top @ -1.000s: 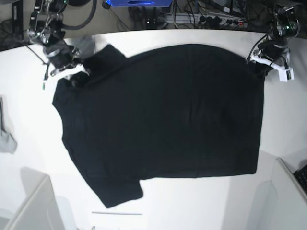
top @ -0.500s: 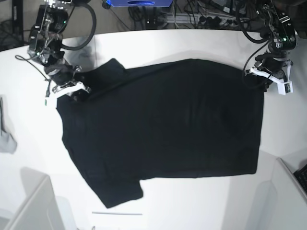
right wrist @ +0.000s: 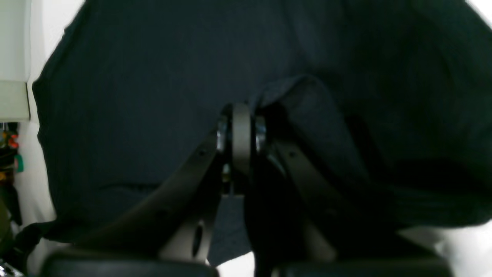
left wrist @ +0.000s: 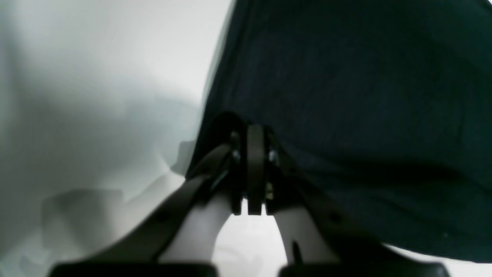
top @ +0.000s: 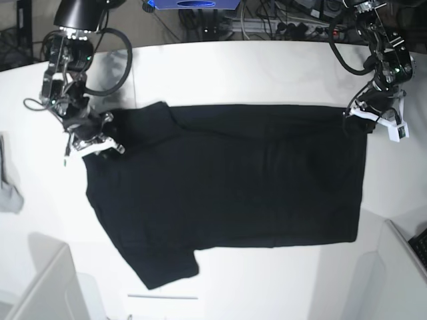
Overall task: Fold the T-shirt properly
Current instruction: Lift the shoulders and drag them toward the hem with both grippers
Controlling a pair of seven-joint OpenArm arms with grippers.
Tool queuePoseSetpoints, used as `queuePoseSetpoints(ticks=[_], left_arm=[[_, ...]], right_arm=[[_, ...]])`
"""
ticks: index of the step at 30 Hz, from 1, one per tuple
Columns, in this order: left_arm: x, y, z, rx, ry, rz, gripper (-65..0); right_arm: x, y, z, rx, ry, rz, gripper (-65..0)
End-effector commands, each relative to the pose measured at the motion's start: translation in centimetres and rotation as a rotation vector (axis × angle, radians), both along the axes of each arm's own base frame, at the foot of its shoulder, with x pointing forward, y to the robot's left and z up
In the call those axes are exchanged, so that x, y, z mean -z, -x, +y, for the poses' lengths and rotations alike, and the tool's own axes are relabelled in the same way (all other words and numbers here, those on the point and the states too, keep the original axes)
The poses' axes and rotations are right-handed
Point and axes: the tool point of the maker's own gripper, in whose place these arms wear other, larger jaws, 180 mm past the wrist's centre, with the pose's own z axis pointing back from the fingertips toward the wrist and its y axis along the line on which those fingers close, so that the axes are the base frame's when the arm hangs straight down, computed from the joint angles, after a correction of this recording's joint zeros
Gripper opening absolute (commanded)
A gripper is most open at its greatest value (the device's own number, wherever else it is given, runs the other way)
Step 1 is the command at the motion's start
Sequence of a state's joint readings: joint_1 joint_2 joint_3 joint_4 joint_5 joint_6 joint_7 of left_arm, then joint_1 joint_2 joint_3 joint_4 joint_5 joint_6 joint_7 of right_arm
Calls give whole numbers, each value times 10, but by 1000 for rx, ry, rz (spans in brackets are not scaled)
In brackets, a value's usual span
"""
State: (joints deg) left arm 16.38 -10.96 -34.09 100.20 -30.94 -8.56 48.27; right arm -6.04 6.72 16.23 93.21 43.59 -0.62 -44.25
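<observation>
The black T-shirt lies spread on the white table, one sleeve pointing to the near left. My left gripper is at the shirt's far right corner, shut on the cloth. In the left wrist view the left gripper pinches the T-shirt at its edge. My right gripper holds the far left corner by the other sleeve. The right wrist view shows the right gripper shut on a raised fold of the T-shirt. No print shows.
A small grey cloth lies at the table's left edge. White boxes stand at the near left and near right. Cables and a blue object lie behind the table. A keyboard shows at the right edge.
Both grippers have drawn the shirt's far edge towards the near side of the table. The near hem and the near sleeve have stayed in place.
</observation>
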Motion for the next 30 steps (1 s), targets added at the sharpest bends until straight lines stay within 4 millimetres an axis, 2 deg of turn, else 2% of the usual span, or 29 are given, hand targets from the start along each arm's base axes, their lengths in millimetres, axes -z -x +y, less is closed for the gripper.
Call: queuePoseSetpoints(ticks=[1,10,19,23,25,26,30], left_arm=[[-10,-6,6,-3,-19,-36,-650],[-20,-23,7,-6,-16,-78,-650],[-18,-36,15,-22,-4,-85,-650],[-16,-39,16,-30,7,-85,-650],[-14,-40,18,-33,4,-78,-650],[-12,-39,20,-32,-17,-65,-650],[-16,-46,28,-36,-96,-49,-650]], right_arm=[[-12,-12,-5,4,7,-47,-650],[-14,-36,-12,15,1,-54,-650],[-7,-55,-17,32,-23,-30,-650],[-5,-64,-17,37,-38,-20,-650],[-2,-67,-9,15,-40,-10,-650],[-2,-69,-3,-1,-39,-10,-650],[5,-72,-5,-12,-28,12,-650]])
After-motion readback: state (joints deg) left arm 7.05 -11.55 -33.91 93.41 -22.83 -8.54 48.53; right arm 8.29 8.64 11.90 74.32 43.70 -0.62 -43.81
